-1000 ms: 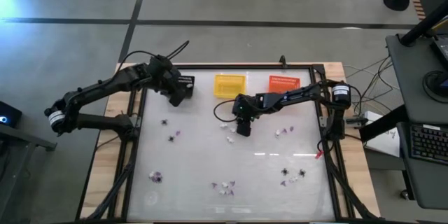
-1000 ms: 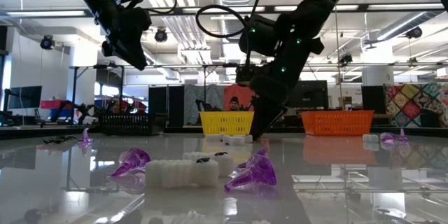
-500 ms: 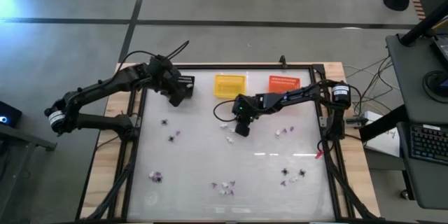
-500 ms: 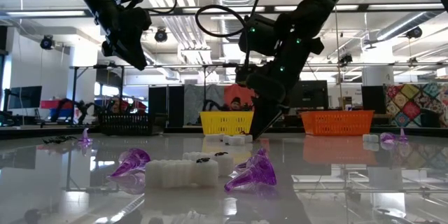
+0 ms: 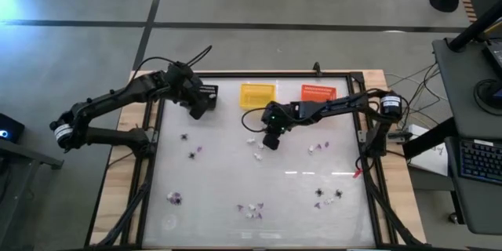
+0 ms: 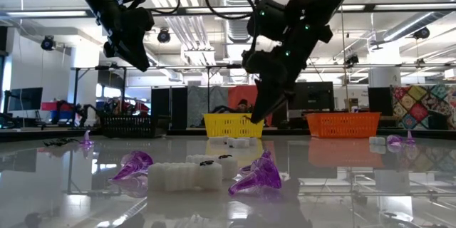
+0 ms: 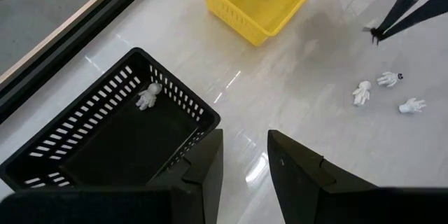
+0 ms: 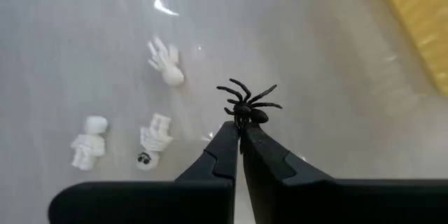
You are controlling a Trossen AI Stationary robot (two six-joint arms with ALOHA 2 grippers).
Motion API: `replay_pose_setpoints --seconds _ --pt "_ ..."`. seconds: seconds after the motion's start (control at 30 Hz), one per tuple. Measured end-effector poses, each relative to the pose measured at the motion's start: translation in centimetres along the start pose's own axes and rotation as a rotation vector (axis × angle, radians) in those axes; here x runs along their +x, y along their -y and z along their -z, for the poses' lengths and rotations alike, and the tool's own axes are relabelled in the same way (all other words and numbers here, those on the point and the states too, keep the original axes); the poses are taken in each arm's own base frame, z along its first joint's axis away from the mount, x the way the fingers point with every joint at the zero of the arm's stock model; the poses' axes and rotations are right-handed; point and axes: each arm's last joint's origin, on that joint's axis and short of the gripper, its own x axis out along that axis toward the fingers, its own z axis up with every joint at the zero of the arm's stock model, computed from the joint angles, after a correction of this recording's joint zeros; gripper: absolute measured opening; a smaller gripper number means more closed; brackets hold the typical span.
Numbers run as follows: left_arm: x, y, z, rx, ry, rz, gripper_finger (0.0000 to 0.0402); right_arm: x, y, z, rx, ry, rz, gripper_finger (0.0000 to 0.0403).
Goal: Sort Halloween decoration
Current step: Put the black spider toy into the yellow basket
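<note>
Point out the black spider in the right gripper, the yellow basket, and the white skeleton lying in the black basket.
black spider [image 8: 247, 105]: right wrist view, on its body.
yellow basket [image 5: 257, 95]: high view, on its floor.
white skeleton [image 7: 147, 96]: left wrist view, on its torso.

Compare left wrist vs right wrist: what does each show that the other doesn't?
Left wrist only: the black basket with one white figure inside, and the left hand open over its rim.

Right wrist only: the black spider pinched in the right hand, seen close.

Both: the yellow basket, the three white figures on the table, and the right hand.
</note>
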Motion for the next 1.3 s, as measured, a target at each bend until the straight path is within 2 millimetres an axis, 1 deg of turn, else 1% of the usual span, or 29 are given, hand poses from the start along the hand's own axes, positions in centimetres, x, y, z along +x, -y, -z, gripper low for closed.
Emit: replay_pose_setpoints --seconds 0.1,0.27,0.37,0.47,0.57,0.63,0.77,0.9,1.1,1.3 --pt "0.0 0.0 0.0 0.0 0.0 0.0 0.0095 -0.9 0.4 -1.2 0.043 0.048 0.001 0.0009" --pt "0.0 0.0 0.0 0.0 -0.001 0.0 0.0095 -2.0 1.9 -3.3 0.115 0.114 0.016 0.0009" --pt "0.0 0.0 0.0 0.0 -0.001 0.0 0.0095 -2.7 3.2 -4.5 0.146 0.155 0.031 0.0009" --pt "0.0 0.0 0.0 0.0 -0.001 0.0 0.0095 -3.3 5.0 -5.4 0.201 0.184 0.056 0.0009" --pt "0.0 0.0 0.0 0.008 -0.001 0.0 0.0095 -3.4 7.1 -5.8 0.258 0.194 0.087 0.0009" --pt "0.0 0.0 0.0 0.021 -0.001 0.0 0.0095 -3.3 8.4 -5.7 0.292 0.184 0.108 0.0009" --pt "0.0 0.0 0.0 0.023 0.0 0.0 0.0095 -3.2 10.3 -5.5 0.335 0.174 0.107 0.0009" --pt "0.0 0.0 0.0 0.024 0.0 0.0 0.0095 -2.5 11.0 -5.3 0.354 0.16 0.113 0.0009" --pt "0.0 0.0 0.0 0.027 0.0 0.0 0.0095 -1.2 11.0 -5.2 0.372 0.127 0.08 0.0009" --pt "0.0 0.0 0.0 0.027 0.0 0.0 0.0096 -1.4 10.8 -6.1 0.356 0.154 0.082 0.0009"
